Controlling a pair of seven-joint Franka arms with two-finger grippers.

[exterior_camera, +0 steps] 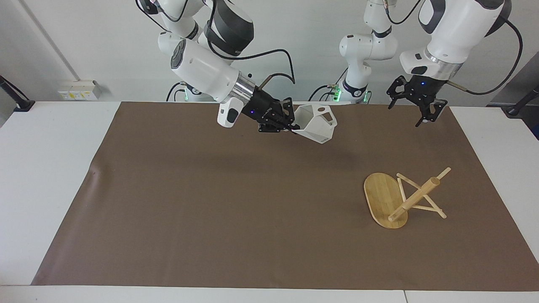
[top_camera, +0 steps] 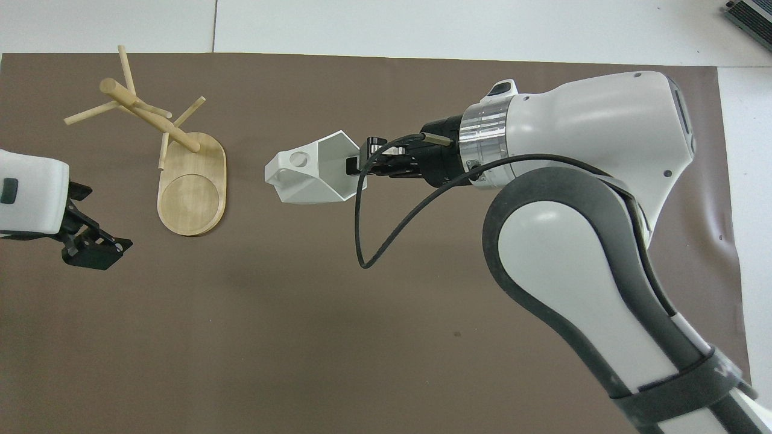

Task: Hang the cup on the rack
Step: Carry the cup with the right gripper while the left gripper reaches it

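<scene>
Cup (exterior_camera: 316, 123) clamped at rim wall in right gripper (exterior_camera: 283, 119), carried tilted in air over brown mat (exterior_camera: 210, 210), handle hole leading toward rack (exterior_camera: 402, 200); likely lined up for threading a peg. Matte white, faceted, hexagonal rim. Rack standing upright near left arm's end: oval bamboo base flat on mat, thick post, thin dowels. Left gripper (exterior_camera: 417, 110) spread wide, empty, over mat edge.

White tabletop (exterior_camera: 50, 176) under brown mat (exterior_camera: 236, 219), plain pale wall (exterior_camera: 294, 46) at rear, socket box (exterior_camera: 79, 89) mounted low on wall, lighting even.
</scene>
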